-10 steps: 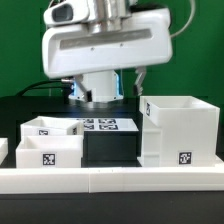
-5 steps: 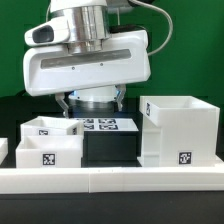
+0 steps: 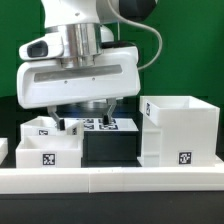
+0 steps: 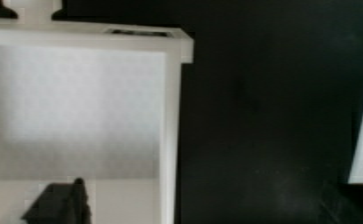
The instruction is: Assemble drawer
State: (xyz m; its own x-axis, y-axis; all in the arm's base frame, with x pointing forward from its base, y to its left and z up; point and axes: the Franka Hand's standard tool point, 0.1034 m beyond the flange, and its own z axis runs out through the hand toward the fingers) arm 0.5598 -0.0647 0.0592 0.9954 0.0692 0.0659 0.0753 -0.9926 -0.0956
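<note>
White plastic fills most of my screen. The drawer's housing (image 3: 180,128) stands on the black table (image 3: 10,115) at the exterior view's right, with its open face turned up. Through that opening I see only its own white inner walls. A square tag (image 3: 184,157) sits low on the housing wall that faces the camera. To the exterior view's left of the housing, well apart from it, two shallow trays lie one behind the other. The front tray (image 3: 47,152) carries a tag on its near wall, and the rear tray (image 3: 42,127) sits just beyond it with its cavity open upward. A black block (image 3: 110,148) stands just beside the housing, between it and the trays, and the marker board (image 3: 100,125) lies behind that block. A long low rail (image 3: 110,180) runs across in front of the housing and both trays. The arm comes down from above. Its broad white hand body (image 3: 80,80) sits, slightly tilted, to the exterior view's left of the housing, higher than the housing's rim. The gripper (image 3: 80,115) points down over the rear tray and the marker board. The tray in the wrist view (image 4: 80,120) shows a white floor and rim, but I cannot tell which of the two trays it is. One dark fingertip (image 4: 57,200) shows against that floor, and I cannot say whether it touches. The fingers stand wide apart in the exterior view.
</note>
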